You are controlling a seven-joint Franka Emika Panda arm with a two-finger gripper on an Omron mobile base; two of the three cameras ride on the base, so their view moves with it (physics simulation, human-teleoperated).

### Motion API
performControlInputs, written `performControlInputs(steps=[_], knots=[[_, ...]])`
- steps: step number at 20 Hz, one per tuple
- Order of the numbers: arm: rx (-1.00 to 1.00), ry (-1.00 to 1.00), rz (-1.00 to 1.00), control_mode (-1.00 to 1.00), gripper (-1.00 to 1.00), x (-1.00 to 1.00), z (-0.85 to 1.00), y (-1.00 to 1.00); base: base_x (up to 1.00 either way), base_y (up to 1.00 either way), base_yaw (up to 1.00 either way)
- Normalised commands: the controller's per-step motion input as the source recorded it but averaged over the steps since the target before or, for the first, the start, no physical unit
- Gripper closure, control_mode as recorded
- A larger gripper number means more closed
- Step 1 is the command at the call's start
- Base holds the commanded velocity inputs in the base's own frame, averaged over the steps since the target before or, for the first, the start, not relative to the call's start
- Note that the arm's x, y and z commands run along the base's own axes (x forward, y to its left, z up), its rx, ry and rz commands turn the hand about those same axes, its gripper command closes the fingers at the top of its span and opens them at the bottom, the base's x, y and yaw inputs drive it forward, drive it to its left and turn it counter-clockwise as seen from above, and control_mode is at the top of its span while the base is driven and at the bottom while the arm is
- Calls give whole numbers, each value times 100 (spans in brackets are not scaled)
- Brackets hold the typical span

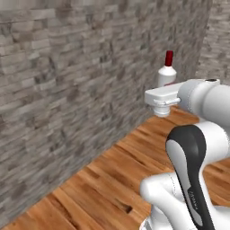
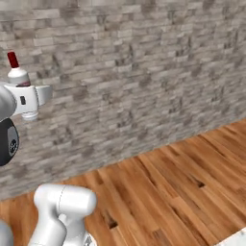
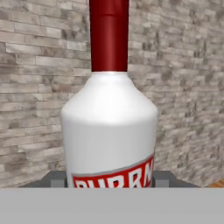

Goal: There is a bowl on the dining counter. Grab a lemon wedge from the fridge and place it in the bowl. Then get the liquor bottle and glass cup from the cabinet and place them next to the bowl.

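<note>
The liquor bottle stands upright between my gripper's fingers, close up in the hand view. It has a white shoulder, a red cap and the top of a red label. The jaws are shut on its body. From the base, the bottle's neck and red cap rise above the white hand, which is held high in front of the wall. In the right base view the bottle appears at the far left. The bowl, lemon wedge, glass cup, fridge, cabinet and dining counter are out of view.
A grey-brown brick wall runs across both base views. Wooden plank floor lies below it. A pale corner of some surface shows at the lower right of the right base view.
</note>
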Motion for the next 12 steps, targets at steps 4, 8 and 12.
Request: performControlInputs(steps=[4, 8, 12], knots=[[0, 0, 0, 100, 100, 0, 0, 0, 59, 0, -53], [0, 0, 0, 100, 100, 0, 0, 0, 56, 0, -56], [0, 0, 0, 100, 100, 0, 0, 0, 61, 0, -57]])
